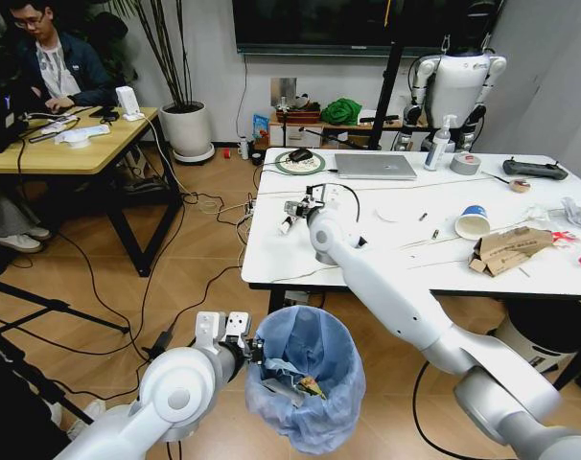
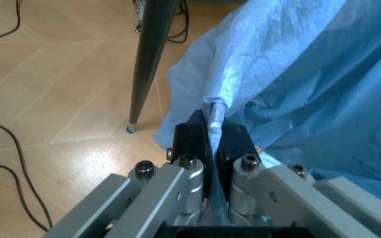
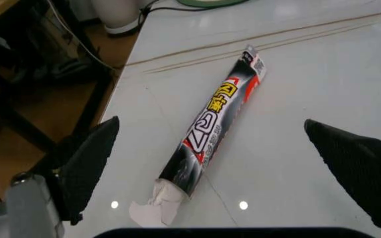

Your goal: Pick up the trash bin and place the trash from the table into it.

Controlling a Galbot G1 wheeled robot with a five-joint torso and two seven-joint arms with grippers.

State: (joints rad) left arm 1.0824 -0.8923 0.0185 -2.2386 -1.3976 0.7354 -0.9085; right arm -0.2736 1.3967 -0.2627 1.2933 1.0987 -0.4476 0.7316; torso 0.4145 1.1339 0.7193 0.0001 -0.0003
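The trash bin (image 1: pixel 306 379), lined with a crinkled light-blue bag, stands on the floor by the table's front edge with some litter inside. My left gripper (image 1: pixel 248 349) is shut on its left rim; the left wrist view shows the bag's edge (image 2: pixel 215 116) pinched between the black pads. My right gripper (image 1: pixel 302 205) hovers open over the white table (image 1: pixel 367 254) near its left end. A long black, red and yellow wrapper (image 3: pixel 212 128) lies flat on the table between its fingers (image 3: pixel 88 158), untouched. More trash lies at the right: a paper cup (image 1: pixel 473 222), torn cardboard (image 1: pixel 506 249) and wrappers (image 1: pixel 567 236).
A grey laptop (image 1: pixel 375 165), a tape roll (image 1: pixel 465 163), a bottle (image 1: pixel 435 146) and a black controller (image 1: pixel 534 171) sit along the table's far side. A large lidded cylinder (image 1: pixel 545 333) stands under the table at right. Cables cross the floor by a wooden desk (image 1: pixel 70 146).
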